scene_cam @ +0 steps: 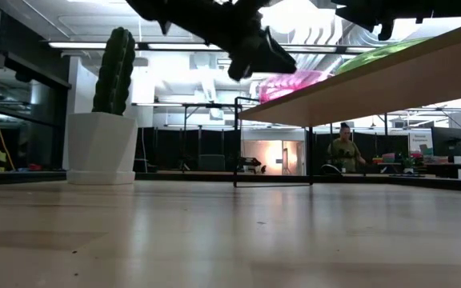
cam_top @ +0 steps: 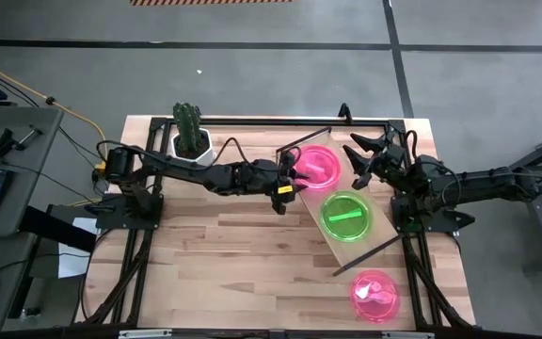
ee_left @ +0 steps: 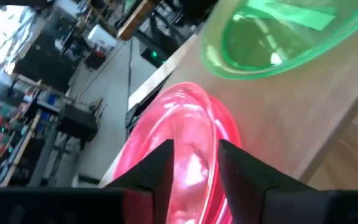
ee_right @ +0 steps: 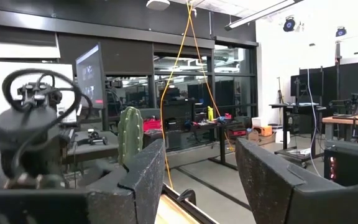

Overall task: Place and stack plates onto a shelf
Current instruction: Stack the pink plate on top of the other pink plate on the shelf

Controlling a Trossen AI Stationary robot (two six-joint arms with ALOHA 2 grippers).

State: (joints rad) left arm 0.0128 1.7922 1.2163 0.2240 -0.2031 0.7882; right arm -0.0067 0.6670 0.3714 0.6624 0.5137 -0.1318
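Observation:
A pink plate (cam_top: 320, 166) sits at the far end of the shelf (cam_top: 384, 240), a light-wood board raised slantwise above the table on wire legs. A green plate (cam_top: 346, 217) rests on the board in front of it toward the near end. A second pink plate (cam_top: 374, 294) lies on the tabletop near the near edge. My left gripper (cam_top: 287, 181) reaches in from the left and is letting go of the first pink plate (ee_left: 185, 137). My right gripper (cam_top: 360, 155) hovers open above the shelf's far end, touching nothing; in its wrist view the right gripper (ee_right: 197, 186) has nothing between its fingers. My left gripper is opening at the pink plate's rim (ee_left: 213, 140) on the side facing the table's left, one finger over the plate's inside and one outside it. The fingers (ee_left: 163, 165) come at it from the table's left, slanting slightly down. The plate's far part lies on the shelf board (ee_left: 291, 130).
A cactus in a white hexagonal pot (cam_top: 193, 141) stands at the far edge, left of the shelf, close beside my left arm. Thin black wire frames (cam_top: 370, 254) stick up at the shelf's ends. Bare tabletop (cam_top: 224, 254) lies toward the near left.

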